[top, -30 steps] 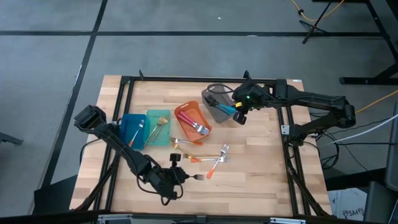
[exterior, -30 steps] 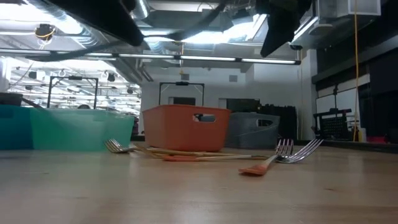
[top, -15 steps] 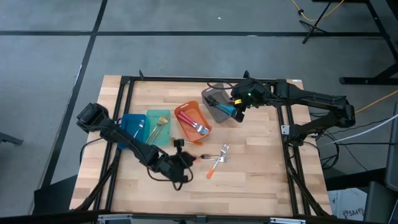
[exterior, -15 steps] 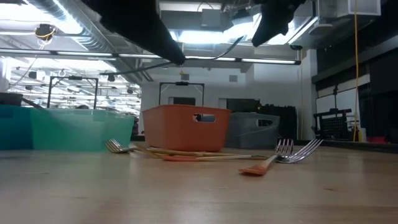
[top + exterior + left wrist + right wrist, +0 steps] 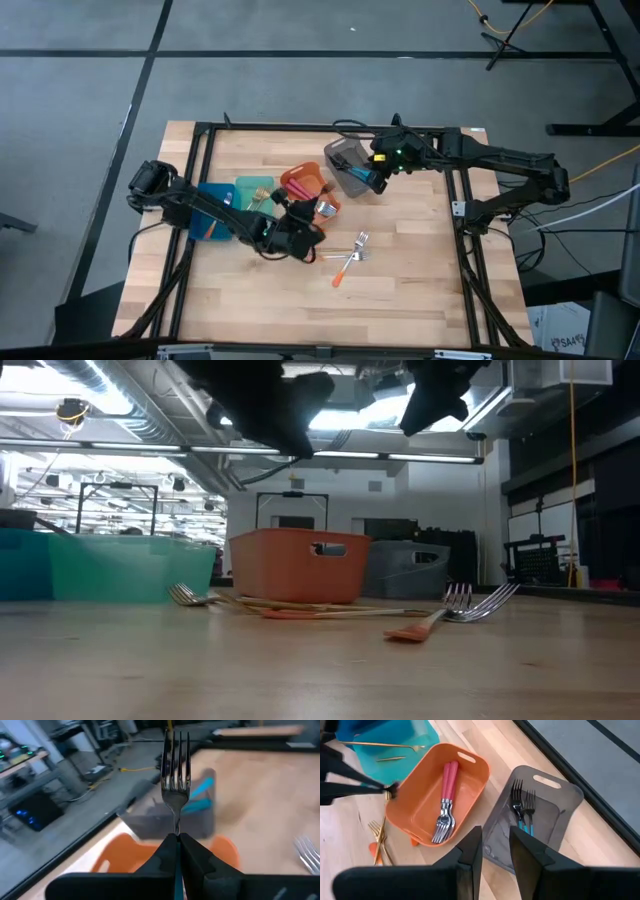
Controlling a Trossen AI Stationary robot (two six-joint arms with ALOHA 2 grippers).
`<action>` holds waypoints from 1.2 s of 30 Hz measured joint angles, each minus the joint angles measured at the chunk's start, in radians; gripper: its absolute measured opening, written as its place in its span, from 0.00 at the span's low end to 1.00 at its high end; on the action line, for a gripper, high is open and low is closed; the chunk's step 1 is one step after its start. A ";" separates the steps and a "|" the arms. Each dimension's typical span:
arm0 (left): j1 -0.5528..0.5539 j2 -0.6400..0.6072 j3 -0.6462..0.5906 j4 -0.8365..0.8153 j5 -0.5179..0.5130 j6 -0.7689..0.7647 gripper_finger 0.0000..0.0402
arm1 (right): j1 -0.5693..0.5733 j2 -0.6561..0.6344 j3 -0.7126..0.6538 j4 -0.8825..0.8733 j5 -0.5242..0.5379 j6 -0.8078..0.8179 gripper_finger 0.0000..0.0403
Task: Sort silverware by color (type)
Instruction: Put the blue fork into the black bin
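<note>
Butcher-block table (image 5: 420,290) fills my overhead view, framed by a black rail. On it I have four bins in a rough row: a blue bin (image 5: 205,225) partly under the left arm, a teal bin (image 5: 252,190) with a gold utensil inside, an orange bin (image 5: 422,805) and a grey bin (image 5: 547,810). My left gripper (image 5: 176,845) hangs above the table just beside the near end of the orange bin, its fingers pressed together on the stem of a fork (image 5: 175,767) whose tines stand up past the fingertips; I cannot tell the colour of its handle. My right gripper (image 5: 495,845) hovers over the near end of the grey bin with its fingers slightly parted, and I see nothing between them. From the right wrist camera, two pink-handled forks (image 5: 446,800) lie side by side in the orange bin, and two blue-handled forks (image 5: 522,812) lie in the grey bin. Loose on the wood near the table's middle are an orange-handled fork (image 5: 346,268) and a silver fork head (image 5: 490,603) touching it, with gold forks (image 5: 379,832) just beside the orange bin.
</note>
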 joint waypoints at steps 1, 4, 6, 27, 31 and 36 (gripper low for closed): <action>0.012 0.000 0.000 0.017 -0.008 0.000 0.01 | 0.000 0.002 0.000 0.005 0.000 0.000 0.22; 0.050 0.000 0.000 0.079 -0.017 0.000 0.01 | 0.008 0.013 0.000 0.033 0.001 -0.011 0.22; 0.073 0.000 0.000 0.118 -0.018 0.000 0.01 | 0.025 0.013 -0.001 0.029 0.021 -0.036 0.22; 0.206 0.000 0.000 0.373 0.048 0.009 0.01 | 0.198 -0.181 -0.641 0.917 0.179 -0.036 0.22; 0.214 0.000 0.000 0.402 0.094 0.010 0.01 | 0.196 -0.164 -0.755 1.146 0.177 -0.034 0.22; 0.216 0.000 0.000 0.472 0.120 0.011 0.01 | 0.196 -0.127 -0.793 1.323 0.131 -0.021 0.22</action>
